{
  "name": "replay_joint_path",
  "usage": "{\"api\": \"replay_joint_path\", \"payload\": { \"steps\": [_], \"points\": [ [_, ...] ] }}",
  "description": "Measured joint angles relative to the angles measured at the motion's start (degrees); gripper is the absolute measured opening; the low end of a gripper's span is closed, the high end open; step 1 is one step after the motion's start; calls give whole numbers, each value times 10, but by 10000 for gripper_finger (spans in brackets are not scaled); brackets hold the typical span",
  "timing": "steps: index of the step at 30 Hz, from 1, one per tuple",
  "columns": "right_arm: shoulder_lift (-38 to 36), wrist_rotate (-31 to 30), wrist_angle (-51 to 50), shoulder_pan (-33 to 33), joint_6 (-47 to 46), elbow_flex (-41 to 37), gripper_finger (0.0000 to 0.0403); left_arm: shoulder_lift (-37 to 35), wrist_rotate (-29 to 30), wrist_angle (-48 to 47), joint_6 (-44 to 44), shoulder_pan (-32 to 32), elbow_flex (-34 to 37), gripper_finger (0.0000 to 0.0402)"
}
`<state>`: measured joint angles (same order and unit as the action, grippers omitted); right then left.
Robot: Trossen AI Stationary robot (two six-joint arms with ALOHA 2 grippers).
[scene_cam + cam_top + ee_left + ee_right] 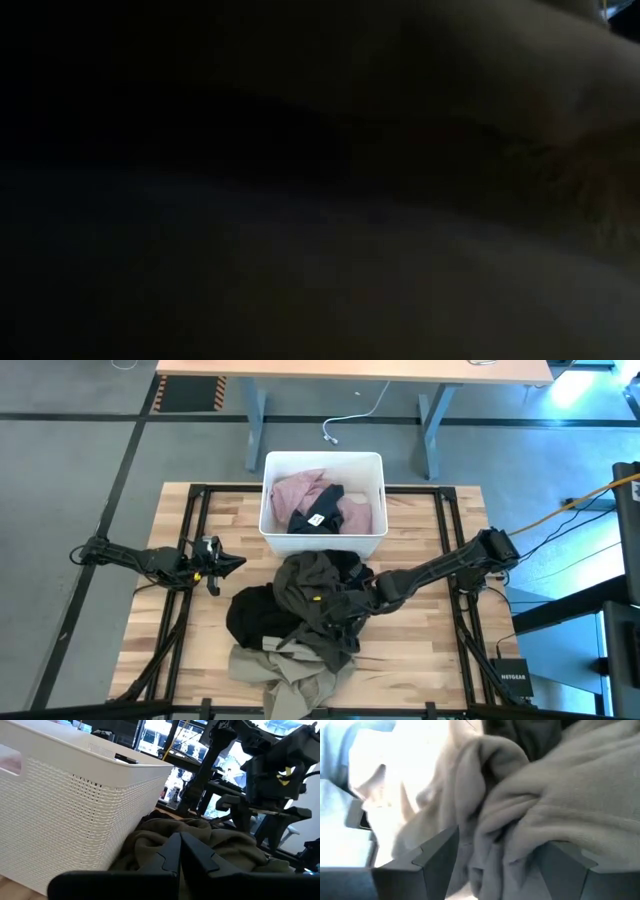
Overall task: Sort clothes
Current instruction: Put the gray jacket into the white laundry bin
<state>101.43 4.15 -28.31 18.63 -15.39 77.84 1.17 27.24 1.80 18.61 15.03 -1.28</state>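
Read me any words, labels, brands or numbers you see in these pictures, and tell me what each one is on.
"NETGEAR": on the small black box at the table's near right corner, in the high view.
White tag on the black garment in the white bin: too small to read.
Nothing else readable in any view.

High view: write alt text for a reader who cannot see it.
The right gripper, open, is down in a pile of olive, black and khaki clothes on a wooden table. Behind the pile, a white bin holds a pink shirt and a dark garment. The left gripper, shut, waits left of the pile.
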Motion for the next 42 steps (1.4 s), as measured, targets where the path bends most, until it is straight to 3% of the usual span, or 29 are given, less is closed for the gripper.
{"api": "replay_joint_path", "payload": {
  "steps": [15,20,25,32,42],
  "points": [
    [69,-34,33,-6,25,0,264,0,0,0,18,0,0,4],
    [84,-83,26,-17,32,0,259,0,1,1,20,0,0,4],
    [84,-122,23,-17,41,0,203,0,0,1,18,0,0,4],
    [84,-143,3,-17,28,0,50,0,1,1,17,-1,0,4],
    [74,-180,-13,-3,22,3,44,0,0,1,20,-1,0,4]
  ]
}}
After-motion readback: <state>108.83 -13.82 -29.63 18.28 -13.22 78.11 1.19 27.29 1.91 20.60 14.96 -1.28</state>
